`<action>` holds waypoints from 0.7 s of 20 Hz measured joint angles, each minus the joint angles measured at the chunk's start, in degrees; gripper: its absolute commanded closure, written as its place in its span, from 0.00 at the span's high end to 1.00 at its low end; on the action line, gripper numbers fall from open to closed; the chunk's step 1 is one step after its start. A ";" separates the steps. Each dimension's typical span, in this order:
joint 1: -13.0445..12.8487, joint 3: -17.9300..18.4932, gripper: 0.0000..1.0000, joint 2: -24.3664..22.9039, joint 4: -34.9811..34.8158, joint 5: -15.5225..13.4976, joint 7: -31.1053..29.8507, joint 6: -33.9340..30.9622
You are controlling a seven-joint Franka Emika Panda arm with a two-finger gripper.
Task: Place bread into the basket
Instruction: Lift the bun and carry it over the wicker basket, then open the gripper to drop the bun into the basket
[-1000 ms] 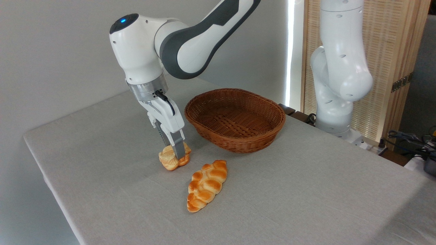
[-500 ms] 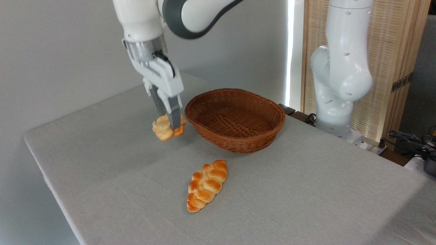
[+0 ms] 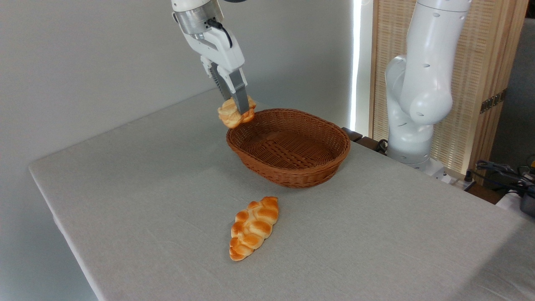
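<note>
I count two pieces of bread on my feed, one basket, and one arm at work. The first piece is the small round bread [image 3: 235, 113], pale golden, and it is off the table: my gripper [image 3: 239, 109] is clamped on it, one grey finger [image 3: 240, 94] crossing its front face while the other finger sits behind it. The bun hangs in the air at the far left edge of the basket [image 3: 288, 170], level with or just above the rim there; from this angle I cannot tell whether it is already over the inside or just outside the rim. It does not appear to touch the wicker.

The second piece is the longer braided loaf [image 3: 253, 228], orange-brown, lying flat on the grey tablecloth [image 3: 138, 200] nearer to the camera than the basket and well apart from my gripper.

The basket is oval, brown, woven, with low sloping sides, and sits toward the far side of the table. I see only its woven floor inside; nothing lies in it.

The arm's base column [image 3: 418, 83] stands at the far right, beyond the table's edge, before a slatted wooden panel [image 3: 480, 62].
</note>
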 measured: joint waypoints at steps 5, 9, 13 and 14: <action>-2.25 -3.06 1.00 0.14 -0.98 0.00 -4.13 -3.16; -2.32 -4.40 1.00 0.61 -1.66 0.00 -4.78 -3.32; -2.31 -4.36 1.00 0.64 -1.88 0.00 -4.78 -3.46; -2.31 -4.36 1.00 0.66 -1.90 0.00 -4.78 -3.46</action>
